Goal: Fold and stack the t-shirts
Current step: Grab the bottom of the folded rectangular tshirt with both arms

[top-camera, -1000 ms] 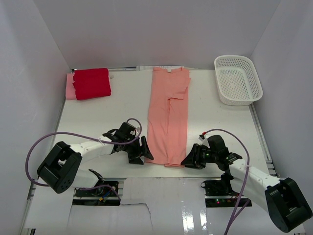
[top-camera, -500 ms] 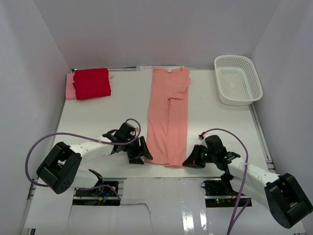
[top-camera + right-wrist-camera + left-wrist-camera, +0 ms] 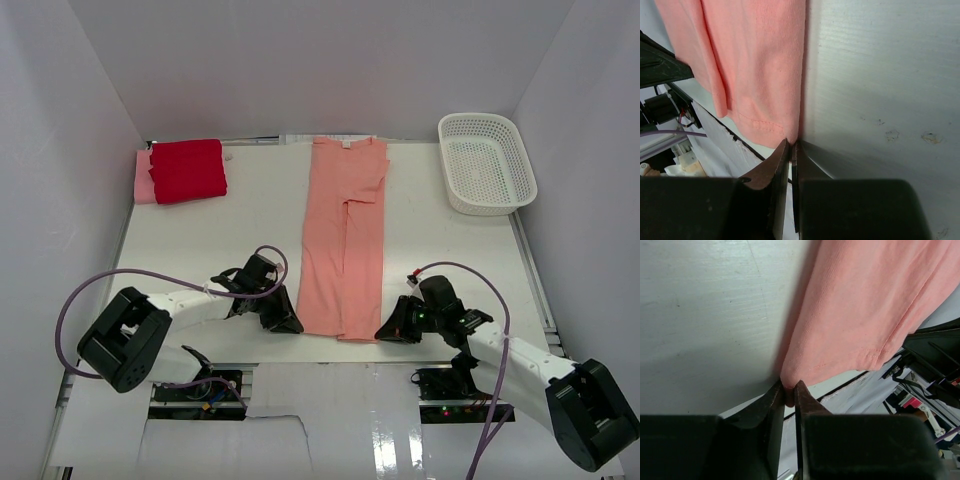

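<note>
Salmon-pink cotton t-shirt point(image 3: 345, 240), folded into a long strip, stretches straight away from both arms, with the left gripper point(image 3: 790, 392) and right gripper point(image 3: 791, 146) each pinched onto a near hem corner.

You've got the left gripper point(image 3: 789, 391) pinched tight on the hem corner of the salmon t-shirt point(image 3: 865, 305). The corner sits right at the edge of the white table point(image 3: 705, 315). Electronics point(image 3: 912, 401) show past that edge.

Centre: salmon t-shirt point(image 3: 343, 240), sleeves folded inward, lies flat as a long narrow strip, collar at the far end and hem nearest. Far left: folded red t-shirt point(image 3: 188, 168) rests atop a folded pink t-shirt point(image 3: 143, 178).
</note>
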Robot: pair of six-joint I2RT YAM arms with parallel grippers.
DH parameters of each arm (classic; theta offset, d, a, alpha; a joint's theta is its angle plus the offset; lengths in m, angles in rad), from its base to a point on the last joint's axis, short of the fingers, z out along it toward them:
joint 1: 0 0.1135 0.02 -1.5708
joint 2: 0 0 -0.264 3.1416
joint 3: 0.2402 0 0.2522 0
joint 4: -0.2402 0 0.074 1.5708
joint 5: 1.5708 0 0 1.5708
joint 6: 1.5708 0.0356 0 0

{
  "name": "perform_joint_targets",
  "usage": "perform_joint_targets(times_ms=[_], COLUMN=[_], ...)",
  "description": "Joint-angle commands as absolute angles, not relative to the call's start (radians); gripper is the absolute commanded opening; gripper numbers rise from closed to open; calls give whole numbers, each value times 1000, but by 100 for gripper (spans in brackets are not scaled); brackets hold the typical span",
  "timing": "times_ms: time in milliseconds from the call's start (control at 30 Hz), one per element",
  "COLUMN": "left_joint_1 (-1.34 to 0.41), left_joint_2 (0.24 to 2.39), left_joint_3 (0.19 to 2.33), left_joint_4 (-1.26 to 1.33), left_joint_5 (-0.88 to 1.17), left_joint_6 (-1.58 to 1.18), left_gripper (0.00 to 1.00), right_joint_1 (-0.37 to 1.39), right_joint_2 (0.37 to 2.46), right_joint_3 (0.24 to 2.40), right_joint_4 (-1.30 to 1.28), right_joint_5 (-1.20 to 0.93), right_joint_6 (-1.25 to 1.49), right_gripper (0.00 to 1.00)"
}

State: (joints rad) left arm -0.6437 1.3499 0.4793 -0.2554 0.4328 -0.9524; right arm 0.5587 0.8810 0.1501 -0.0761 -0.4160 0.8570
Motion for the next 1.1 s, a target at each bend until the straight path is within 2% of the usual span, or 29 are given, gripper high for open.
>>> perform_joint_targets(times_ms=[0, 67, 100, 167, 267, 467, 1067], left_joint_1=[-646, -646, -646, -646, -646, -646, -612], left_joint_2=[1376, 1382, 1382, 1373, 1353, 1333, 1339], left_joint_3=[445, 448, 451, 454, 459, 488, 747], left_joint_4=[-284, -284, -281, -276, -276, -293, -408], left_joint_5=[310, 317, 331, 350, 365, 414, 482], left_joint_6=[-930, -933, -933, -934, -931, -933, -928], left_gripper=[23, 18, 10, 3, 0, 0, 0], right_joint_1=[568, 571, 572, 575, 581, 584, 572], right_joint_2=[867, 873, 876, 894, 923, 985, 1002], right_joint_3=[176, 186, 190, 206, 228, 273, 557], right_joint_4=[-124, -139, -147, -164, -181, -222, -400], right_joint_5=[-387, -388, -388, -394, -406, -457, -522], right_joint_6=[839, 830, 827, 812, 796, 746, 669], right_gripper=[8, 8, 8, 8, 8, 8, 8])
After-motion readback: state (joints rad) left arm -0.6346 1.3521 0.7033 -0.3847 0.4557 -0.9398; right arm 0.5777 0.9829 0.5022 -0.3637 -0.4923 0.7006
